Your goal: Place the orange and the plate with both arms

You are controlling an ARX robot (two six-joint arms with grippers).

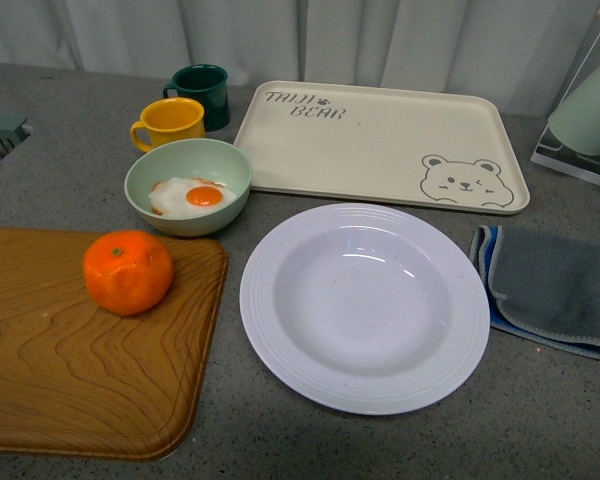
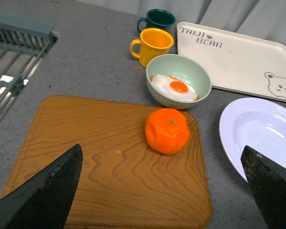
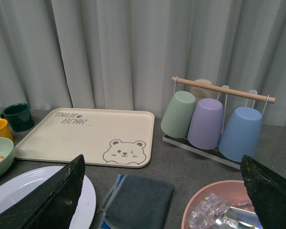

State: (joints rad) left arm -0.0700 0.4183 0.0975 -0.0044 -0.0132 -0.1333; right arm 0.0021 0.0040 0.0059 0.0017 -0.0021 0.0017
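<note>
A: Since neither arm shows in the front view, where do I read the grippers?

B: Wrist views. Left gripper (image 2: 162, 149): two dark fingers (image 2: 47, 191) at the frame edges, spread wide, nothing held. Right gripper (image 3: 162, 158): same, wide apart, holding nothing.

A: Orange?

B: The orange (image 1: 128, 272) sits on the wooden board (image 1: 70, 370), near the board's far right corner, stem dot up. Just beyond it is the pale green bowl (image 1: 190, 226) with a fried egg (image 1: 190, 196) in it. The bowl is off the board, on the grey table (image 1: 70, 110).

A: Plate?

B: The plate (image 1: 365, 305) is on the table right of the board, empty. Its far rim lies close to the bear tray (image 1: 380, 145); touching or not, can't tell. Grey cloth (image 1: 550, 290) just right of it.

A: Mugs?

B: Yellow mug (image 1: 170, 122) behind the bowl, dark green mug (image 1: 202, 95) behind that, both upright.

A: Anything only one view has?

B: Left wrist alone shows the slatted dish rack (image 2: 14, 57) properly; front clips just its corner. Right wrist alone shows the whole cup rack (image 3: 224, 90), with green, purple and blue cups mouth down, tilted, under a wooden bar. It also shows a pink bowl (image 3: 214, 184) with clear lumps inside. The orange is outside the right wrist view, and only a slice of the plate shows there.
</note>
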